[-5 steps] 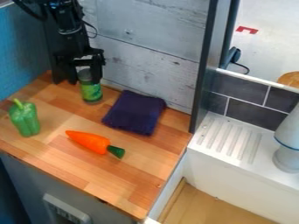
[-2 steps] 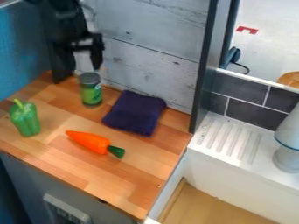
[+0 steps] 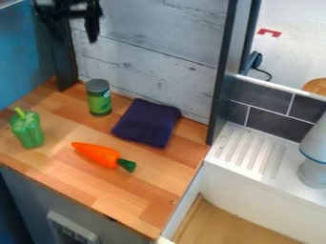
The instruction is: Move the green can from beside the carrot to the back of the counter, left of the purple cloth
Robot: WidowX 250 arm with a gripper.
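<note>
Gripper (image 3: pixel 77 37) up by wall (image 3: pixel 149 52), fingers apart, nothing btwn. Green can (image 3: pixel 99 99) upright nr back edge of wooden counter (image 3: pixel 83 186), just beside purple cloth (image 3: pixel 147 122). Risk: low or off-centre approach cd clip can's rim, tip it, poss. roll it twd carrot (image 3: pixel 96 153).
</note>
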